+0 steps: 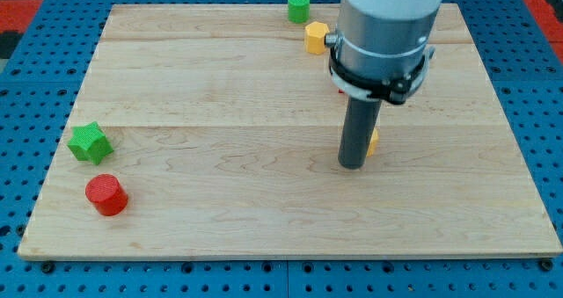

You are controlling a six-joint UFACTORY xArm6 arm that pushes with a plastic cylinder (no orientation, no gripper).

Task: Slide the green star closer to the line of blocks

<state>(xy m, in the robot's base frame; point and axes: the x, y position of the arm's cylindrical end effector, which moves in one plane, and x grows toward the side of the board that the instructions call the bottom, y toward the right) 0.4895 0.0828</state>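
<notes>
The green star (89,143) lies near the board's left edge. A red cylinder (106,194) sits just below it and slightly right. My tip (353,165) rests on the board right of centre, far to the right of the star. A yellow block (374,141) peeks out just right of the rod, mostly hidden. A yellow hexagonal block (316,37) and a green cylinder (298,7) lie at the view's top, forming a slanted line. A bit of red (341,90) shows behind the arm's collar.
The wooden board (220,96) lies on a blue pegboard table (35,61). The arm's grey body (387,25) covers the upper right part of the board.
</notes>
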